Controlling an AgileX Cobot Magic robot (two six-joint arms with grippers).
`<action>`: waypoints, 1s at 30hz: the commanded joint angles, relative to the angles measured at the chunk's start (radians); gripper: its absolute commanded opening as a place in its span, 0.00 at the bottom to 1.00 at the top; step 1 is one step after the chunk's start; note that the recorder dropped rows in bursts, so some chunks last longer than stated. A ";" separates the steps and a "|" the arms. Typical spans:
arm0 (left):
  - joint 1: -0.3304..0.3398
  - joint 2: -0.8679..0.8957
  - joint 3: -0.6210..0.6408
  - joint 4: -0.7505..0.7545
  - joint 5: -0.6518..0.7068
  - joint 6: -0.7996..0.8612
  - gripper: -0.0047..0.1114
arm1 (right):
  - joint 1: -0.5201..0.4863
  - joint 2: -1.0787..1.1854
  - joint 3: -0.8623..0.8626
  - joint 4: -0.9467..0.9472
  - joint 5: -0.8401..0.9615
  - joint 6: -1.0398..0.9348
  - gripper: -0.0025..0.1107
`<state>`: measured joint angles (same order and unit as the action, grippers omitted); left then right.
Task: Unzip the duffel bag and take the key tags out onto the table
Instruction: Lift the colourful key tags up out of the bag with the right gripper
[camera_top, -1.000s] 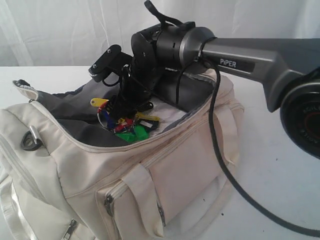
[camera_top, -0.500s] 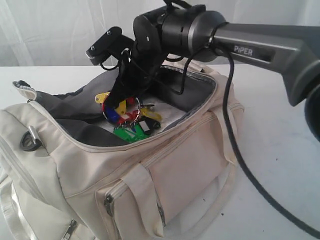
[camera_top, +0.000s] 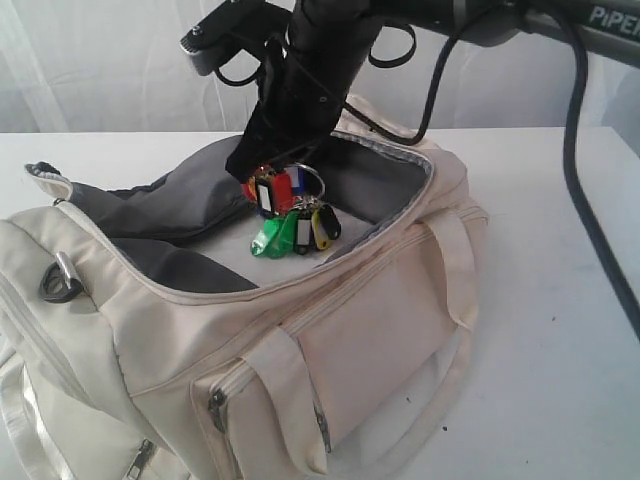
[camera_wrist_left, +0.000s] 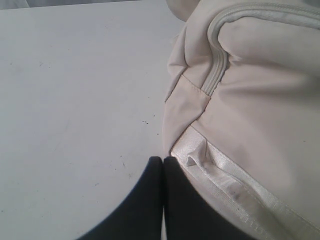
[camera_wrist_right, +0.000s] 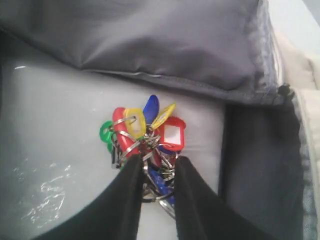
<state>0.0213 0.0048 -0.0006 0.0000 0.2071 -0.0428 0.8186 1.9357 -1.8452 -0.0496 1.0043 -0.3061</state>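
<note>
With the right gripper (camera_wrist_right: 159, 167) clamped on the key tags (camera_wrist_right: 147, 131), dangling beneath it over the duffel bag (camera_top: 380, 300), and the left gripper (camera_wrist_left: 163, 163) pressed together, lift clear of the rim (camera_top: 335, 262) before swinging to the table (camera_top: 560, 330).

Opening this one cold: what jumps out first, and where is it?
The bright bunch of key tags dangles from the right tool, which is shut on its rings, over the grey-lined opening of the unzipped cream bag. The left tool is shut and empty, close against the bag's outer side, with bare white table beside it.
</note>
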 joint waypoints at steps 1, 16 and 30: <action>-0.002 -0.005 0.001 0.000 -0.001 -0.006 0.04 | -0.003 -0.031 -0.003 0.013 0.066 0.005 0.02; -0.002 -0.005 0.001 0.000 -0.001 -0.006 0.04 | -0.012 -0.179 -0.008 0.050 0.053 -0.078 0.02; -0.002 -0.005 0.001 0.000 -0.001 -0.006 0.04 | -0.158 -0.342 -0.008 0.050 0.129 -0.004 0.02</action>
<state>0.0213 0.0048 -0.0006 0.0000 0.2071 -0.0428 0.7035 1.6343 -1.8452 0.0000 1.1042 -0.3439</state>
